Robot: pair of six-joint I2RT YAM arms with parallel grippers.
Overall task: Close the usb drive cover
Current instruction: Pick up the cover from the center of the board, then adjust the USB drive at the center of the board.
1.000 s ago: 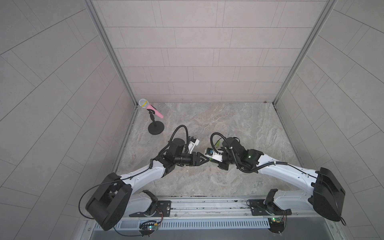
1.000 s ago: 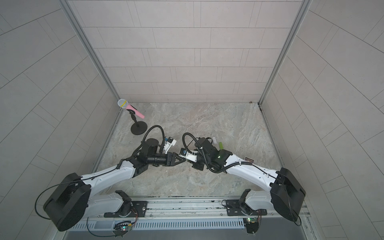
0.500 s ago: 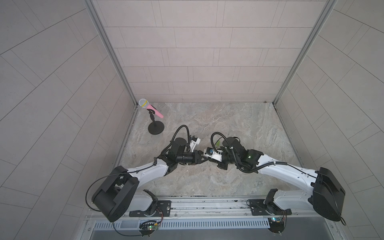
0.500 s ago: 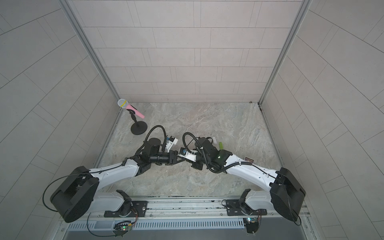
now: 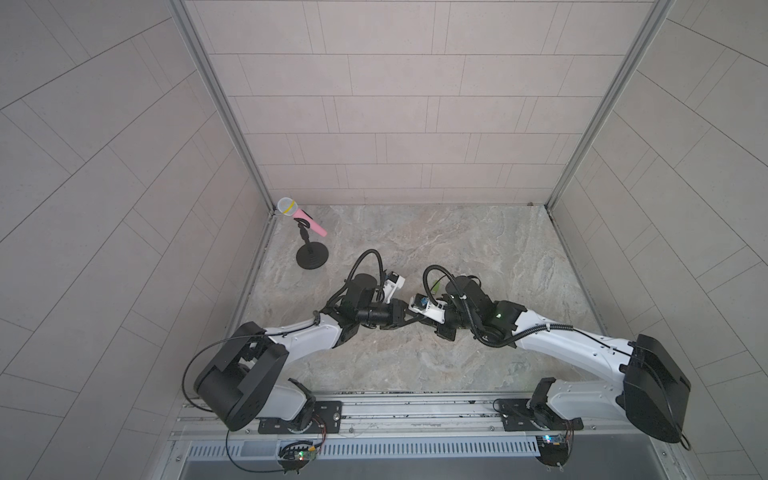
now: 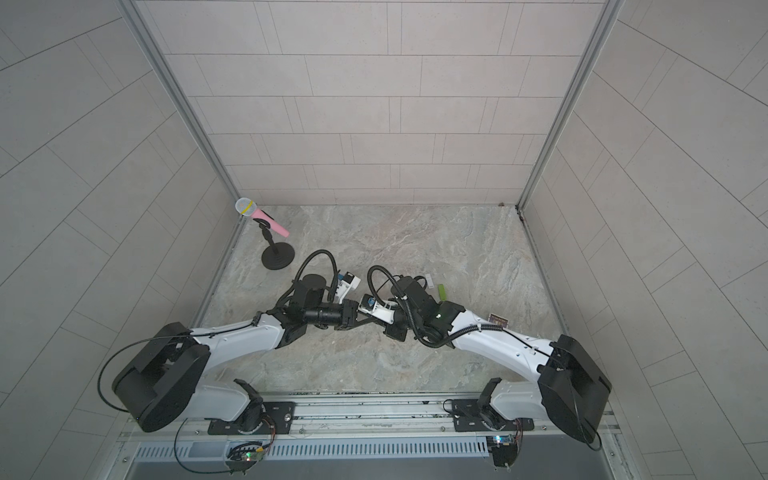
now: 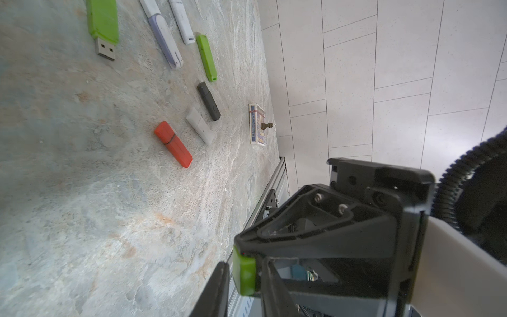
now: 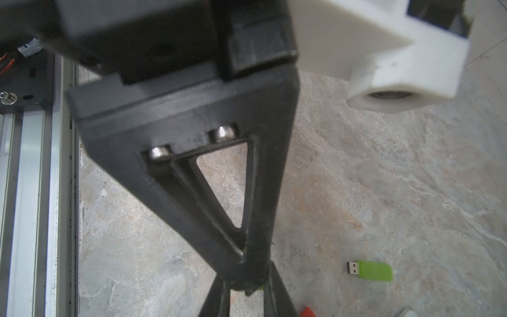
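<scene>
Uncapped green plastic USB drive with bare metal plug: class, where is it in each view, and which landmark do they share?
Top view: not identifiable; a green sliver beside the right arm may be another drive.
Top view: likewise, that green sliver.
Left wrist: uncapped green USB drive beside the lavender plastic drive.
Right wrist: the drive on bare marble, apart from other drives.
Shared landmark: aluminium front rail.

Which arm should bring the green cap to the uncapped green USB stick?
Right, probably: right claw is shut on the green cap, left claw only flanks it, and the uncapped stick lies on that side.
</scene>
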